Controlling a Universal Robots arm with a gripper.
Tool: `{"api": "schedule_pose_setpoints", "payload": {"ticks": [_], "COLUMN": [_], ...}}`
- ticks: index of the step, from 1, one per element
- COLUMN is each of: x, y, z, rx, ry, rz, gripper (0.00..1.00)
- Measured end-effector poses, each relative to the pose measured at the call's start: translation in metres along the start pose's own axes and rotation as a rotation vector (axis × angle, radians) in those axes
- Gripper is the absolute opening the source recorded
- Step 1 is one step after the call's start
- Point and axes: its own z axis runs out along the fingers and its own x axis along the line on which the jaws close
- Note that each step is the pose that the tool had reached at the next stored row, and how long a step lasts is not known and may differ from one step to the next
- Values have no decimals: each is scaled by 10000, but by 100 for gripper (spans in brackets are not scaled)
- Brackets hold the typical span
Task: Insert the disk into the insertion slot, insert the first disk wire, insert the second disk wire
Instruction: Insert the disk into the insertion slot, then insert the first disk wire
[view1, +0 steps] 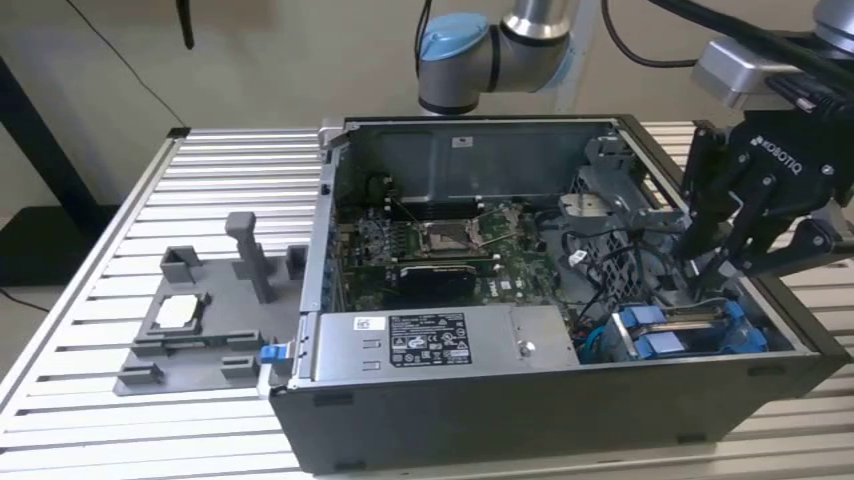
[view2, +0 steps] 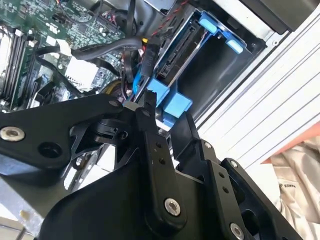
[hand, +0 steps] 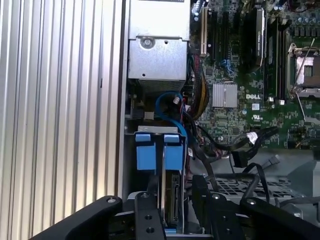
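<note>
The disk (view1: 681, 330), silver-grey in a bright blue carrier, stands on edge in the insertion slot (view1: 763, 352) at the open case's corner, on the exterior view's right. My black gripper (view1: 705, 288) reaches down onto it from above. In the first wrist view the disk (hand: 172, 197) runs between my two fingers (hand: 146, 217), and the gripper (hand: 172, 212) is open. The blue carrier (view2: 170, 102) sits at my gripper (view2: 165, 114) in the second wrist view. Two black wire connectors (hand: 239, 159) (hand: 272, 161) lie loose over the bare metal case floor beside the slot.
A grey labelled power-supply box (view1: 427, 340) lies along the case's near wall, next to the slot. The green motherboard (view1: 441, 240) covers part of the case floor. A grey fixture (view1: 200, 320) sits on the slatted table (view1: 240, 180) at the exterior view's left.
</note>
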Motion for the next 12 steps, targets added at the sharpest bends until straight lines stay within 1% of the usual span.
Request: {"api": "schedule_pose_setpoints", "payload": {"ticks": [1, 2, 4, 5, 6, 7, 8, 9, 10, 11, 12], "x": [-1, 0, -1, -1, 0, -1, -1, 0, 0, -1, -1], "y": [2, 4, 7, 7, 7, 8, 8, 8, 9, 9, 9], "z": [-3, -3, -3, -2, -2, -2, -2, -2, -2, -3, -2], "rx": [6, 14, 44, 75, 133, 221, 332, 465, 613, 788, 965], "ry": [-131, -306, -679, -859, -1028, -1173, -1293, -1392, -1467, -1505, -1526], "rz": [-12, -30, -68, -89, -111, -133, -155, -179, -202, -225, -248], "gripper": [40, 40, 40, 40, 40, 40, 40, 40, 40, 40, 40]}}
